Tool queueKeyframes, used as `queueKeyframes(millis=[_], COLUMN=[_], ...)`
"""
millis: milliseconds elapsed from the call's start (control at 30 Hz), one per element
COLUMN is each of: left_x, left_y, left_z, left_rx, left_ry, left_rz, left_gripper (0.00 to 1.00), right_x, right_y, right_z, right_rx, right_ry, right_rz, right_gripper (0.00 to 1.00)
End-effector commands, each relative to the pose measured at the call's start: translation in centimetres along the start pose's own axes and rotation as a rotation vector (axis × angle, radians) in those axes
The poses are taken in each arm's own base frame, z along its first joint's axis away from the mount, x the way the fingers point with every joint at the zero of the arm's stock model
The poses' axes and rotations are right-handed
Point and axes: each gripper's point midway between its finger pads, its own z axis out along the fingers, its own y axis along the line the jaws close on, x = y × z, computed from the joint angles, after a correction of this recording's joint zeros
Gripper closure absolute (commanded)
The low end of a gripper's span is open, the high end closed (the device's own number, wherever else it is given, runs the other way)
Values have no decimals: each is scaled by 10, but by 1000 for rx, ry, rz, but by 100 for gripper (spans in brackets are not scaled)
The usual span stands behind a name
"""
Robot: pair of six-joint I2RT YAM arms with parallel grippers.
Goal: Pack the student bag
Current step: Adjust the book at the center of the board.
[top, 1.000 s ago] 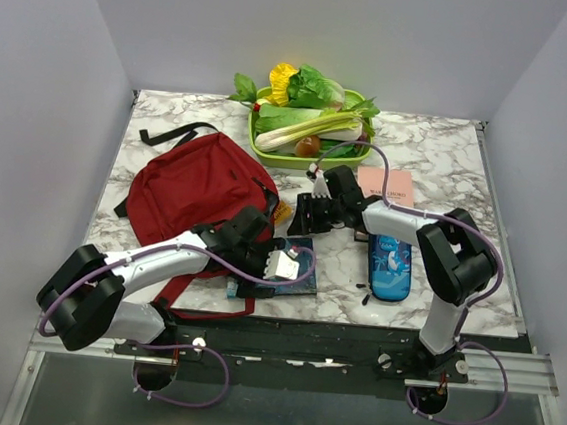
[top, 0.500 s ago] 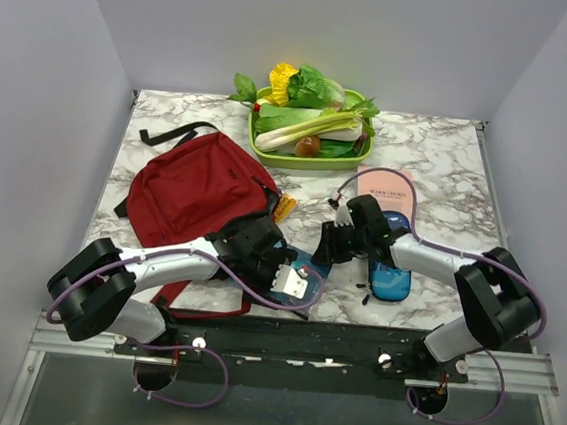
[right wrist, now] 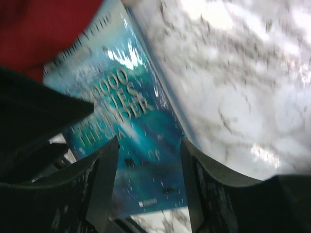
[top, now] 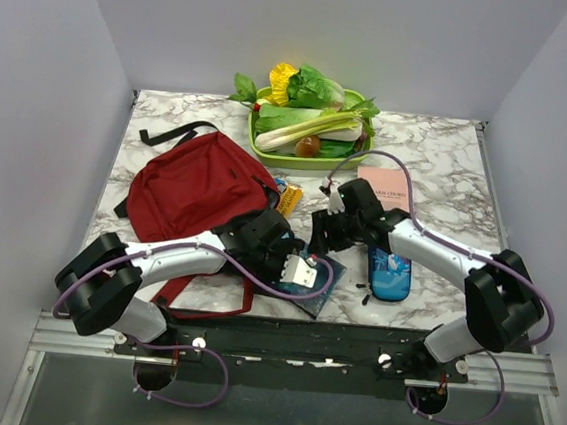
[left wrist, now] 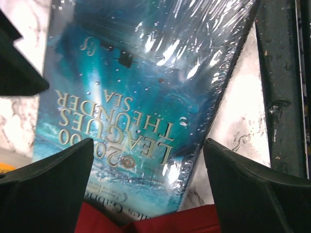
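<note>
Student bag [top: 190, 189] lies just left of the left fingers [left wrist: 48, 184], that arm nearer; right fingers [right wrist: 223, 204] likewise spread, both seemingly empty, over a wrapped book [left wrist: 141, 82].

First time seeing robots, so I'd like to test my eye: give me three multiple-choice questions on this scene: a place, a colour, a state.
1. Where is the green tray? A) at the far edge of the table B) at its near edge C) on the floor
2. What colour is the student bag? A) blue B) dark red C) yellow
3. How is the left gripper? A) shut on nothing B) shut on a pen C) open above the book
Answers: A, it lies at the far edge; B, its fabric is dark red; C, its jaws stand apart over the book.
</note>
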Motion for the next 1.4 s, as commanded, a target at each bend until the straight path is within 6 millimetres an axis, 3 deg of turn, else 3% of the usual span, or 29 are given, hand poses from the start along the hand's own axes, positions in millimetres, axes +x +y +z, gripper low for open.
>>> queueKeyframes(millis=[0,167,333,567,767,1000,1167,1267,1300,1367], left_x=[-3,14,14,-4,-11,-2,3,3,-1,-2], left_y=[17,16,5,11,5,-18,-23,-14,2,16], left_z=[-20,-32,-28,-18,-4,7,14,23,24,27], left_rx=[-119,-166,-141,-132,-94,-26,-52,-130,-208,-276], left_ry=[2,42,13,-21,-15,5,21,29,40,59], left_rz=[-34,-142,-117,40,206,298,327,368,382,388], left_gripper=[1,1,1,1,1,1,1,1,1,1], right_x=[-32,-33,-21,6,15,24,31,37,38,41], right_y=[8,-7,-16,-9,-7,-10,-9,-7,-5,-1], right_z=[20,45,46,48,51,53,55,54,53,51], right_rx=[-32,-25,-42,-98,-121,-115,-130,-147,-155,-178], right_ry=[-43,-20,-7,45,66,85,103,110,110,116], right_rz=[-32,-33,2,62,89,97,113,130,137,143], right_gripper=[37,36,38,39,39,40,42,43,43,44])
